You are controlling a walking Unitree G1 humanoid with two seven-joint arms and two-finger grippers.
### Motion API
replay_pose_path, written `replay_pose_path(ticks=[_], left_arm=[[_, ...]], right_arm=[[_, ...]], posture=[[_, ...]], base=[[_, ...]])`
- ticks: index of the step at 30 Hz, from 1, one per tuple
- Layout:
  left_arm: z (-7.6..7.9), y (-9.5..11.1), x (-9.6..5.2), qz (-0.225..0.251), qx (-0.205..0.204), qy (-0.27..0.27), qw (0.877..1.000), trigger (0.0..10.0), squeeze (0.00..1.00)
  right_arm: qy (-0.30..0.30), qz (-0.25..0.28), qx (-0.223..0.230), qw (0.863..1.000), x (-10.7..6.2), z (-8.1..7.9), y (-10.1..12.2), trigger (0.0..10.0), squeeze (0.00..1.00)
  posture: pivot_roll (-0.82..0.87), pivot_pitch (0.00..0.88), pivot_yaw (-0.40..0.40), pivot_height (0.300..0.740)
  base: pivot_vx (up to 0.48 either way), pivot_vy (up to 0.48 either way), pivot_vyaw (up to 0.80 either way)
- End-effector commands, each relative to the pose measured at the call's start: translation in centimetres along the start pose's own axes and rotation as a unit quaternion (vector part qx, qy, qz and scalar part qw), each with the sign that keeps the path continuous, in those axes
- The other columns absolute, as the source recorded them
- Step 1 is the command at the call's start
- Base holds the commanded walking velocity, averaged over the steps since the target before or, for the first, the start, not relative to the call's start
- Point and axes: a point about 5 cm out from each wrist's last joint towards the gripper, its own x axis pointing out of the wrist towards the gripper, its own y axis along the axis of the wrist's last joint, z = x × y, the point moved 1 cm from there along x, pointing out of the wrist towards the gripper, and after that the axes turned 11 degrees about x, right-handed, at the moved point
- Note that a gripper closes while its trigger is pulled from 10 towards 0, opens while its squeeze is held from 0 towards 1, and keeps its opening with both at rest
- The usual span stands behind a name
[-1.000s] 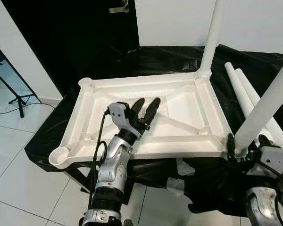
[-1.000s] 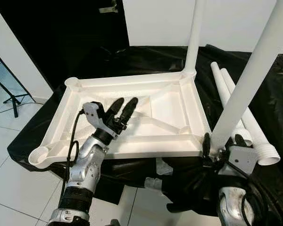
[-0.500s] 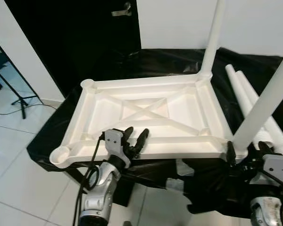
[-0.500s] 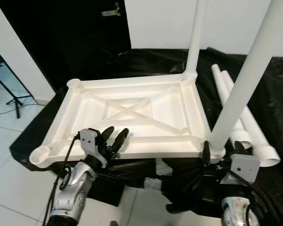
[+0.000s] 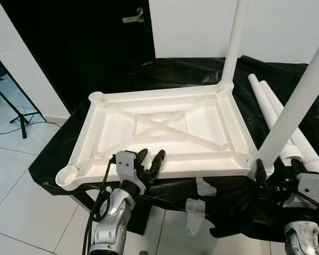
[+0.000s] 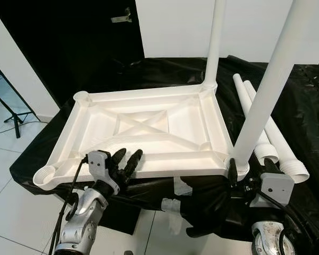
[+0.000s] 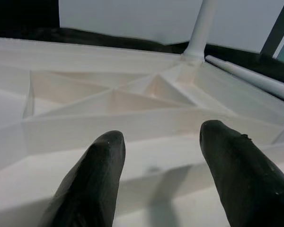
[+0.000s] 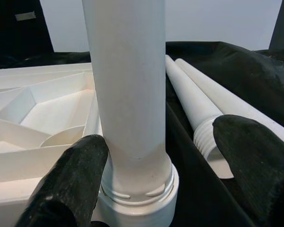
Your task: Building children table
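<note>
A white table top (image 5: 165, 125) lies upside down on a black-draped stand. One white leg (image 5: 233, 42) stands in its far right corner socket. Another leg (image 5: 297, 109) stands in the near right socket, and my right gripper (image 5: 279, 170) is open around its base, a finger on each side. The right wrist view shows that leg (image 8: 128, 85) between the fingers (image 8: 80, 165). My left gripper (image 5: 150, 161) is open and empty at the top's near rim (image 7: 132, 123). The far left socket (image 5: 96, 96) and near left socket (image 5: 68, 174) are empty.
Two loose white legs (image 5: 271, 103) lie on the black cloth (image 5: 287, 69) to the right of the top. A dark doorway (image 5: 85, 42) is behind, and a stand's feet (image 5: 21, 114) rest on the white tile floor at left.
My left gripper has drawn back from over the middle of the table top to its near rim. The right gripper stays at the near right leg's base.
</note>
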Motion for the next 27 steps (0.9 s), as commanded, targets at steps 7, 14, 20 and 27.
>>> replay_pose_path(ticks=[7, 14, 20, 27], left_arm=[[1.1, 1.0, 0.6, 0.034, -0.027, 0.007, 0.999, 10.0, 0.0], [1.3, 0.8, 0.2, 0.027, -0.012, -0.015, 0.999, 10.0, 0.0], [1.6, 0.8, 0.2, 0.026, -0.007, -0.048, 0.998, 10.0, 0.0], [1.3, 1.0, 0.6, 0.029, -0.006, -0.053, 0.998, 10.0, 0.0]], right_arm=[[0.008, -0.015, 0.004, 1.0, 0.2, -0.3, -0.8, 10.0, 0.0], [0.024, -0.029, 0.001, 0.999, 0.5, -0.2, -1.3, 10.0, 0.0], [0.066, -0.041, 0.0, 0.997, 1.6, -0.5, -1.6, 10.0, 0.0], [0.174, -0.081, -0.007, 0.981, 2.2, -2.3, -2.9, 10.0, 0.0]], posture=[[0.08, 0.0, 0.054, 0.74], [0.09, 0.0, 0.048, 0.74], [0.1, 0.0, 0.046, 0.74], [0.1, 0.0, 0.048, 0.74]], base=[[0.0, 0.0, 0.0], [0.0, 0.0, 0.0], [0.0, 0.0, 0.0], [0.0, 0.0, 0.0]])
